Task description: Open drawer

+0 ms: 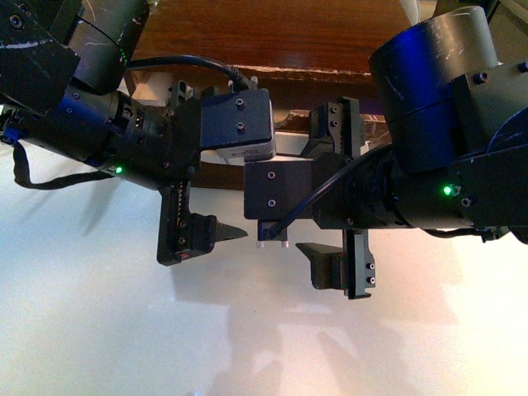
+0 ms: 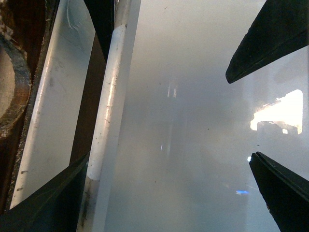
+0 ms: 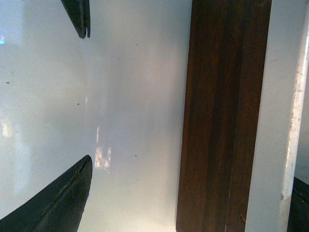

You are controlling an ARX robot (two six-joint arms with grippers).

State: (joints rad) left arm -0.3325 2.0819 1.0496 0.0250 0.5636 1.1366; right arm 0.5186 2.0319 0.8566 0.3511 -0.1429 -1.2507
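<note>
The drawer (image 1: 247,41) is dark brown wood behind the grippers in the front view. Its white bar handle (image 2: 110,111) runs beside the wood in the left wrist view, with a rounded notch (image 2: 8,89) at the edge. My left gripper (image 2: 171,157) is open, and the bar lies just inside one finger (image 2: 53,203). In the front view the left gripper (image 1: 216,165) and the right gripper (image 1: 318,194) face each other in front of the drawer. My right gripper (image 3: 193,169) is open, with the wood front (image 3: 222,116) and the white bar (image 3: 280,125) between its jaws.
A glossy white tabletop (image 1: 264,330) lies under both grippers. The right gripper's dark finger (image 2: 270,38) shows in the left wrist view. The left gripper's finger (image 3: 79,17) shows in the right wrist view. The two grippers are close together.
</note>
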